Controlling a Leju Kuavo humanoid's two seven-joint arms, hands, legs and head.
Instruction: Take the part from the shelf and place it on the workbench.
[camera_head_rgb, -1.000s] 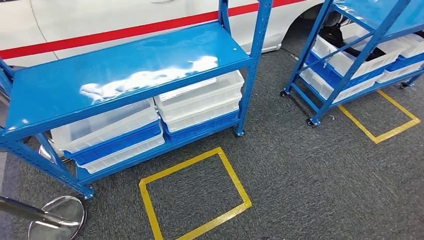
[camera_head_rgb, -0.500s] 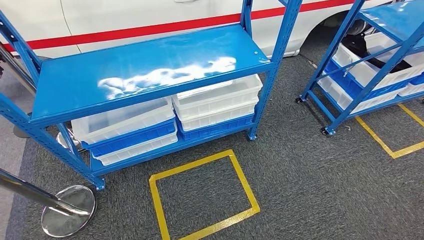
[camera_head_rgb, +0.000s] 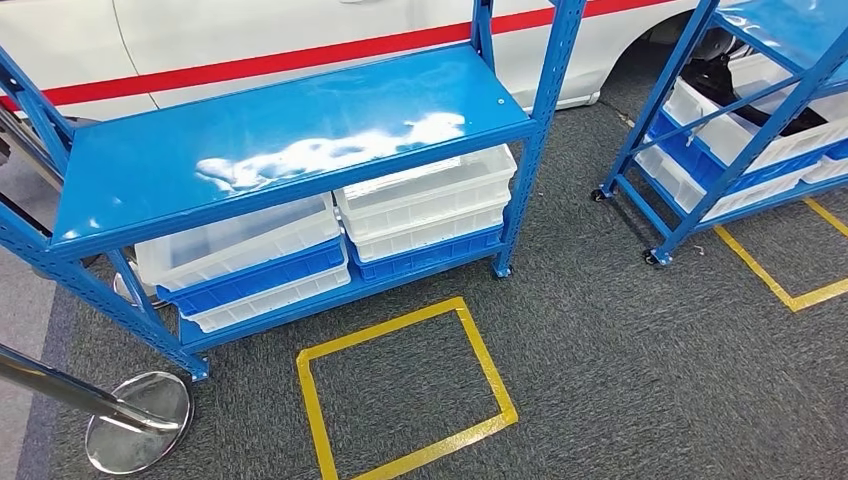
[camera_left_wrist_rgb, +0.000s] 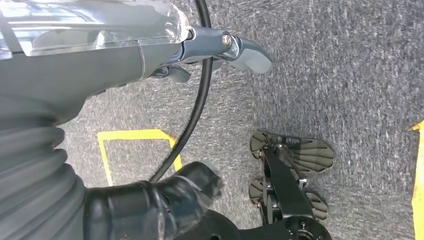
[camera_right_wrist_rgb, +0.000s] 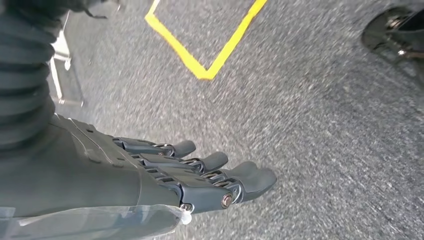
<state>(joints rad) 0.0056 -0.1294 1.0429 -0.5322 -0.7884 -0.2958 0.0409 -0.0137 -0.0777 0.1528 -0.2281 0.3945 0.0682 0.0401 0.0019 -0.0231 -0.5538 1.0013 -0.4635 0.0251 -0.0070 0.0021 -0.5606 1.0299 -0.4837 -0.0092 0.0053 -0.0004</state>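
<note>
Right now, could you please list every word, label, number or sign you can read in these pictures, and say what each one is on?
No readable text, label, brand or number appears in any view.
The yellow tape square on the grey carpet is a plain outline without lettering.
The white vehicle body carries only a red stripe, no letters.
The white plastic bins show no legible labels.

Two shelf racks side by side on a carpet, a car behind them.

The near rack (camera_head_rgb: 290, 150) stands left of the second rack (camera_head_rgb: 740, 110), a strip of carpet (camera_head_rgb: 620, 340) between them. Under its top shelf, stacked bins (camera_head_rgb: 330, 240) sit in two piles, left and right. A taped square (camera_head_rgb: 405, 390) lies on the carpet before it. A post base (camera_head_rgb: 138, 435) rests by the rack's front left leg. The car (camera_head_rgb: 300, 40) stands behind.
</note>
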